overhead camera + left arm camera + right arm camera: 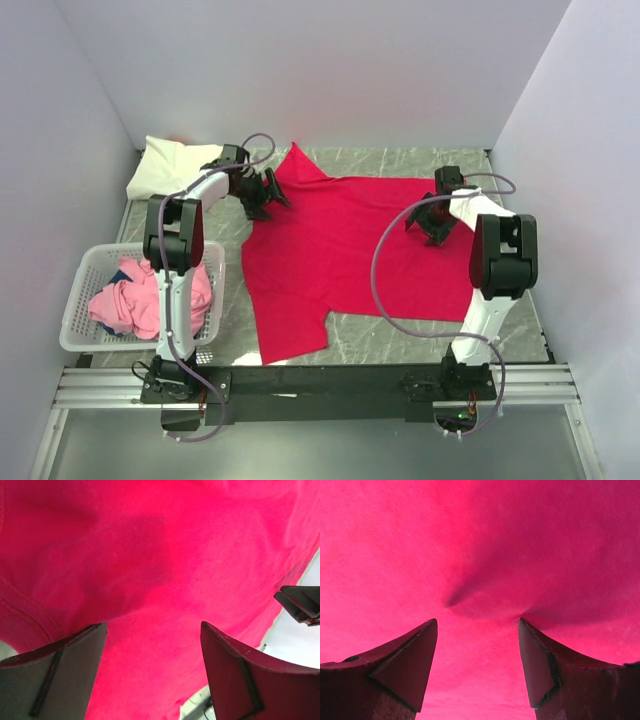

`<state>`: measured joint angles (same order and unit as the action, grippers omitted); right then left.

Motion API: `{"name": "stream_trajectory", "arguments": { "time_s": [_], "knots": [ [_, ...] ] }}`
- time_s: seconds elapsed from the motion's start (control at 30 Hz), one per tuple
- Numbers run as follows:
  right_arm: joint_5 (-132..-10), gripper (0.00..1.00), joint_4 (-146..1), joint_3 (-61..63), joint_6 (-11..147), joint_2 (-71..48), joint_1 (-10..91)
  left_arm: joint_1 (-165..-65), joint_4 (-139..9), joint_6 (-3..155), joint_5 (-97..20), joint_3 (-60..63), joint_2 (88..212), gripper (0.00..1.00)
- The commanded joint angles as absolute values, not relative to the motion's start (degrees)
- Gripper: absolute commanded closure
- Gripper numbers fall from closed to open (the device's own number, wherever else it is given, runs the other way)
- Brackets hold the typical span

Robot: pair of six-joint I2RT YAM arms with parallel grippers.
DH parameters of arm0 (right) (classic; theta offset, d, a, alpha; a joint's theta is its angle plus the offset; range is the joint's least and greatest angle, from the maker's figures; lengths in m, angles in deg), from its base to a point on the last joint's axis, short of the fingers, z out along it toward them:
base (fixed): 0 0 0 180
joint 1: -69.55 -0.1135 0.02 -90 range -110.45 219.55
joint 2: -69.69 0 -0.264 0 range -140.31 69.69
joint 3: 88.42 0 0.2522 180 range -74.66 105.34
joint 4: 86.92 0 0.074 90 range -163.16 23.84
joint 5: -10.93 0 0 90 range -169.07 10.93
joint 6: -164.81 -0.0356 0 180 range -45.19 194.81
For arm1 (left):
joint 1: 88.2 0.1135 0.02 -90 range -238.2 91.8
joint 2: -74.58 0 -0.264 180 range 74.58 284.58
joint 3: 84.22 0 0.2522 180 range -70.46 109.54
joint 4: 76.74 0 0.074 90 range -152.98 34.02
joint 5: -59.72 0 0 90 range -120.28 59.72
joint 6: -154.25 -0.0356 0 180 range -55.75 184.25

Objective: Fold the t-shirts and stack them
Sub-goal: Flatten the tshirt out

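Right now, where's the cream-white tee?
Top view: the cream-white tee lies bunched in the far-left corner of the table, beyond the basket and just left of the left gripper.

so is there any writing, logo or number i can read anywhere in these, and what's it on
None to read.
The red tee is plain in all three views: no print, no tag showing.
The cream tee, the pink tees and the basket show no label or marking either.
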<state>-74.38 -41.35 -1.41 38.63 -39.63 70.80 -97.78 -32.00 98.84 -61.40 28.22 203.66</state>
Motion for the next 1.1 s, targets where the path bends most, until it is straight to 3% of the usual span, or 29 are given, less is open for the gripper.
{"name": "stream_trajectory", "arguments": {
  "time_s": [0.0,0.3,0.57,0.7,1.07],
  "knots": [
    [-73.36,0.28,-39.77,3.64,38.34,-43.33,70.51,-97.08,-30.64,93.61,-55.51,33.06,210.62,0.17],
    [-70.55,0.28,-33.62,21.21,39.39,-54.05,70.34,-96.55,-34.06,92.99,-58.75,48.61,218.01,0.16],
    [-66.68,0.28,-32.73,32.03,40.09,-56.35,70.25,-96.29,-37.05,94.13,-60.61,53.91,215.21,0.16],
    [-65.19,0.28,-36.33,29.41,40.09,-51.09,70.08,-96.29,-38.89,94.75,-59.20,49.36,206.45,0.16],
    [-64.82,0.28,-46.18,3.23,40.00,-31.83,67.97,-97.95,-38.37,93.26,-52.61,23.35,185.77,0.16]
  ]
}}
